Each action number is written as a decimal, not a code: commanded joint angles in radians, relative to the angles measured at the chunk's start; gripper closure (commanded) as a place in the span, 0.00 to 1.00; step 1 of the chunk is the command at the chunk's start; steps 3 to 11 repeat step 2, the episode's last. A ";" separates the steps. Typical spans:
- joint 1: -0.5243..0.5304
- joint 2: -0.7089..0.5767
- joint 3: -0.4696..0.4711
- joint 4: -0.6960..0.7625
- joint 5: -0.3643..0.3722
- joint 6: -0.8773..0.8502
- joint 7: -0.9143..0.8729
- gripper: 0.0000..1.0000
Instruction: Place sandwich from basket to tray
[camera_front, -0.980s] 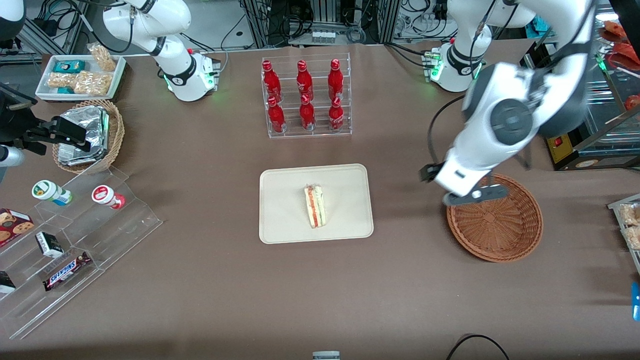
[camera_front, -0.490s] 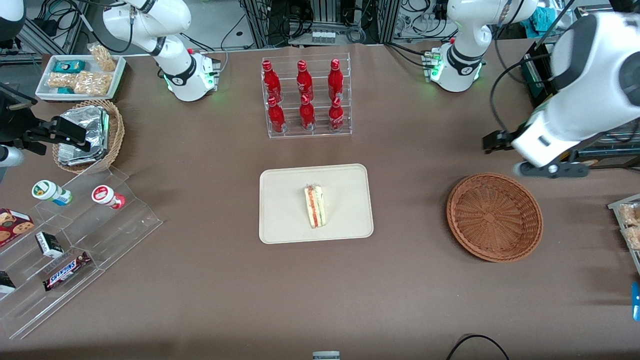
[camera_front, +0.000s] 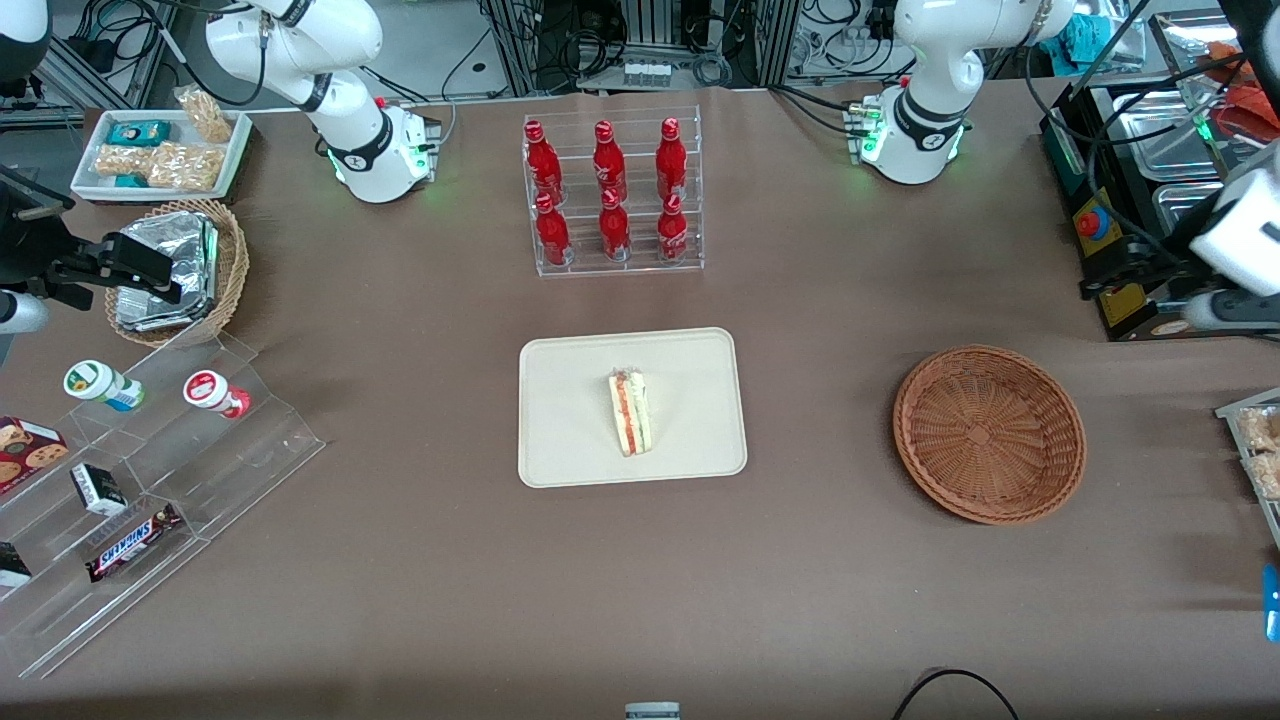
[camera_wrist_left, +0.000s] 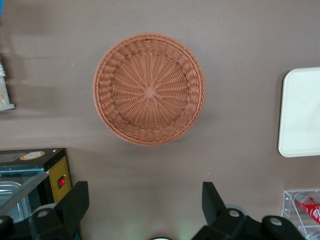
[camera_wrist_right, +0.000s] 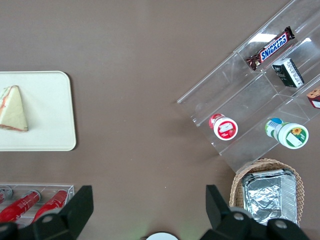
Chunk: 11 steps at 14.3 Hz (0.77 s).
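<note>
1. Brown paper covers the counter (camera_front: 400, 560), with cables and racks of gear at its farther edge and red bottles (camera_front: 612, 195) in a clear rack farther from the front camera than the tray (camera_front: 560, 440).
2. On that tray lies the sandwich (camera_front: 631, 412), about in the middle — the basket (camera_front: 989, 433), well apart toward the working arm's end, holds nothing.
3. Up high over bare counter near the basket is the hand (camera_wrist_left: 145, 212), fingers spread wide with nothing between them.
4. To my eye the job is done, so the good move is simply to pull clear and high, away from tray and basket.
5. Lying on its cut edge, the wedge runs its long axis from farther to nearer the front camera, filling stripes along that line. In the parked arm's wrist view its triangular face shows.
</note>
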 joint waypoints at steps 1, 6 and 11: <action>-0.008 -0.004 0.013 0.019 -0.006 -0.017 0.008 0.00; -0.008 -0.004 0.013 0.019 -0.006 -0.019 0.007 0.00; -0.008 -0.004 0.013 0.019 -0.006 -0.019 0.007 0.00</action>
